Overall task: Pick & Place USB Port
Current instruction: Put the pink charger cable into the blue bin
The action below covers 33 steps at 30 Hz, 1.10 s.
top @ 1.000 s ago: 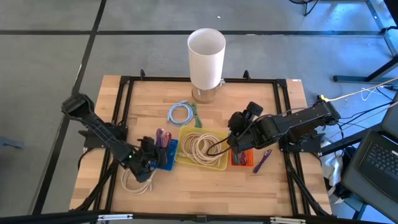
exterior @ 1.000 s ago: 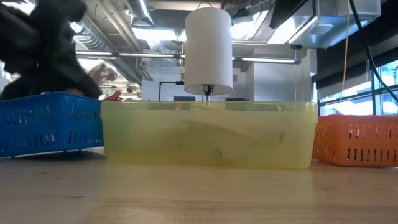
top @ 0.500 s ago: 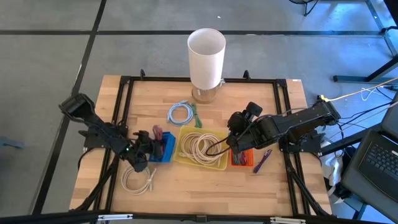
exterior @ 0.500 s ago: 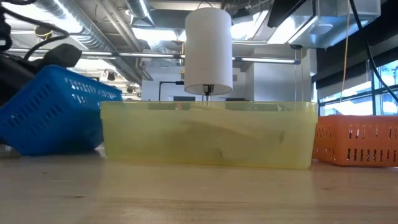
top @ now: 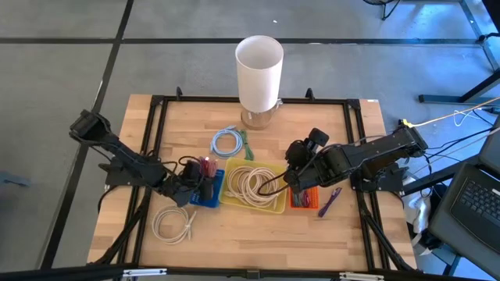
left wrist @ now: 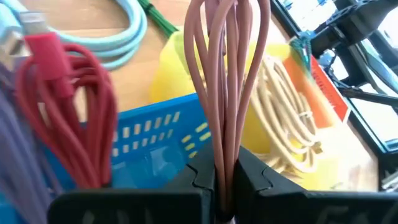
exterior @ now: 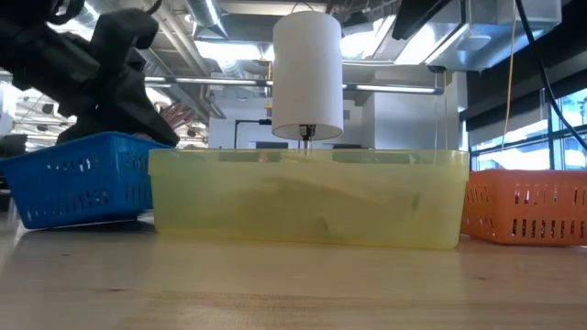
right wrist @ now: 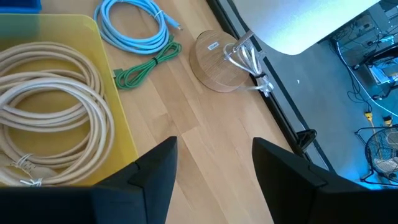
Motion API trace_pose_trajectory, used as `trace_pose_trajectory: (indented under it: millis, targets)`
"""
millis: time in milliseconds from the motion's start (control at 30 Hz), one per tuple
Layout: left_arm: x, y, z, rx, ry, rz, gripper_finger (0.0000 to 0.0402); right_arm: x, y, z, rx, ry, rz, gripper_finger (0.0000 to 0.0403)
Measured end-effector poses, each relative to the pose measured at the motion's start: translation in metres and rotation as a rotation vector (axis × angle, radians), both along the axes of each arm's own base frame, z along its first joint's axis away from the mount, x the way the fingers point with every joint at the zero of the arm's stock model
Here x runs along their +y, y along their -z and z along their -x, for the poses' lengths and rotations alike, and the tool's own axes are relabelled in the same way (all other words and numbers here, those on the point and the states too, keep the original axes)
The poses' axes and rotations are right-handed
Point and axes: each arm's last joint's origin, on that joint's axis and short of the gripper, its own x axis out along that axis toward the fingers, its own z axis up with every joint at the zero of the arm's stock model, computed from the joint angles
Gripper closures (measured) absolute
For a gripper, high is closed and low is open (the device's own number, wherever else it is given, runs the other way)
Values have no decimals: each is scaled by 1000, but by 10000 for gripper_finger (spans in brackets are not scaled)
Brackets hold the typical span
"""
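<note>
The left tool [left wrist: 225, 186] pinches a pink cable bundle [left wrist: 227, 74] above the blue basket [top: 205, 192]. The right tool [right wrist: 211, 165] hangs spread beside the yellow bin [top: 251, 187].

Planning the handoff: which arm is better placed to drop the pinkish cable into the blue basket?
Left. The left gripper is shut on the pinkish cable right over the blue basket. The right gripper waits open by the yellow bin, holding nothing.
</note>
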Motion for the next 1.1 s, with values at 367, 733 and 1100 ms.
trace_pose_trajectory:
  millis: [367, 733, 1100]
  targets:
    - [-11, 5, 4, 13, -14, 73, 387, 0, 0, 0, 3, -3, -7, 193]
    - [-11, 21, -1, 88, -11, 91, 375, 1, 0, 0, -1, -3, -9, 193]
    - [-12, 15, -2, 87, 56, 74, 204, 1, 0, 0, -2, -3, -9, 193]
